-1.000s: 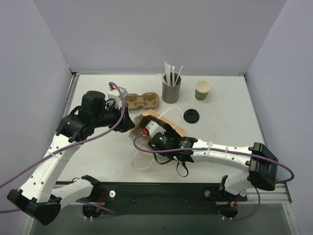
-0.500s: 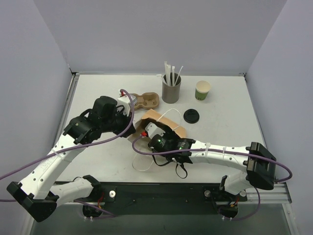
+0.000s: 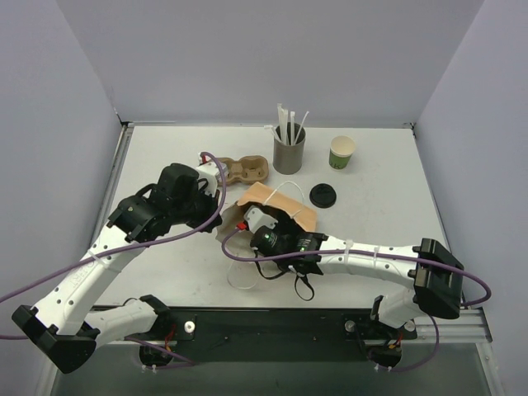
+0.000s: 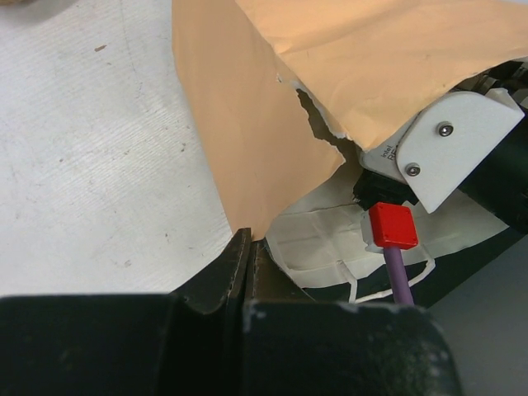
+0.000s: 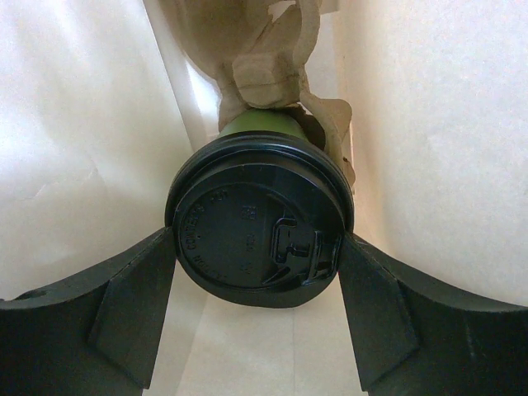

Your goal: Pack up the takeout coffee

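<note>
One takeout coffee point(image 5: 260, 219) sits inside the paper bag point(image 3: 276, 198), unseen from overhead and showing mostly its lidded top. The right fingers point(image 5: 124, 305) clamp it from both sides. The left fingers point(image 4: 235, 264) pinch the bag's torn edge. Since half a second ago, the left fingers have closed.

Shows as the takeout coffee point(image 5: 259, 223) in the right wrist view only: small, green-walled, capped. Wears a round black plastic lid point(image 5: 239, 247) pressed fully on, with raised lettering and a closed sip tab right of centre. Faces that camera lid-first, so gives away just a sliver of green above the rim. Sits inside the pale-lined paper bag point(image 5: 429, 124), base pointing deeper in, far end against a brown moulded cup carrier. Rests between the fingers of the right gripper point(image 5: 258, 241), touched at the lid rim on both sides. Hidden from the top view by the bag.
</note>
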{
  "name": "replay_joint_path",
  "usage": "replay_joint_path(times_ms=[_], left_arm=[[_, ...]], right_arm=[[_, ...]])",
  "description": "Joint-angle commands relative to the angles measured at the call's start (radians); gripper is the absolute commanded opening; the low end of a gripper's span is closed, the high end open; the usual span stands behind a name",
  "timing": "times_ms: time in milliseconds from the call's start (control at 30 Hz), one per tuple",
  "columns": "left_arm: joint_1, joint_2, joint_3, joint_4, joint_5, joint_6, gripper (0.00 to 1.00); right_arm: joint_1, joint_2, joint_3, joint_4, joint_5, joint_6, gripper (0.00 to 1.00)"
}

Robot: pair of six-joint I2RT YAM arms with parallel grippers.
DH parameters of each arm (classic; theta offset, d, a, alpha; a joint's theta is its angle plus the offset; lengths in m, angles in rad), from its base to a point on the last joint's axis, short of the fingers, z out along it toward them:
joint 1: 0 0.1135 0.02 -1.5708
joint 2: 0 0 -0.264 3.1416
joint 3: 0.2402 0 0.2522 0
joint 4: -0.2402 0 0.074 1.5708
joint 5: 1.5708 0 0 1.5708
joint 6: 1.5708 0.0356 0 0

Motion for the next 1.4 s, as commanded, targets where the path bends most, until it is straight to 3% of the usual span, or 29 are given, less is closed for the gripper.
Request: replay_joint_path(times_ms=[0,300,900,1267,1367], left_arm=[[-0.004,-0.009,0.004,-0.017,0.019,0.003,0.0],[-0.004,-0.026,-0.013,0.01,0.077,-0.027,0.0],[0.01,-0.009,0.062,-0.091,0.092,-0.014,0.0],[0.05,-0.016,0.072,-0.122,0.158,0.009,0.0],[0.05,-0.018,0.072,-0.116,0.184,0.006,0.0]], right_arm=[[-0.008,0.011,0.047,-0.018,0.066,-0.025,0.49],[-0.008,-0.018,0.044,0.037,0.089,-0.064,0.49],[-0.008,-0.029,0.074,0.148,0.157,-0.15,0.49],[-0.042,-0.016,0.096,0.088,0.145,-0.077,0.49],[-0.072,0.004,0.145,0.005,0.064,-0.013,0.49]])
